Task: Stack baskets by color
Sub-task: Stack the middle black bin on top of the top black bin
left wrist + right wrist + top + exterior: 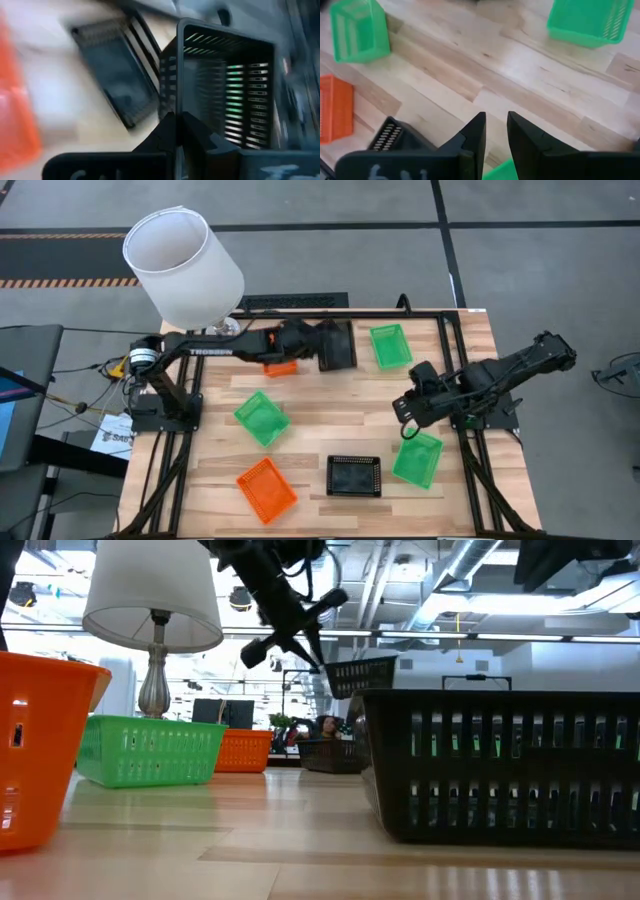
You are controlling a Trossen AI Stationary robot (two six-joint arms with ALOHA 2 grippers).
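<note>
My left gripper is over the table's far middle, shut on a black basket that is held up in the air. Below it, a second black basket rests on the wood, and an orange basket lies under the left arm. My right gripper hovers slightly open and empty at the right, just above a green basket. On the table also sit two more green baskets, an orange basket and a black basket. My left gripper pinches one mesh side wall of the black basket at its rim, one finger inside the basket and one outside. The fingers slant down from the table's left side. The basket hangs clear of the table, tipped, its open side turned toward the wrist camera.
A lamp with a white shade stands at the far left corner, close to the left arm. Bare wood lies in the table's middle between the baskets. A black frame runs along the table's edges.
</note>
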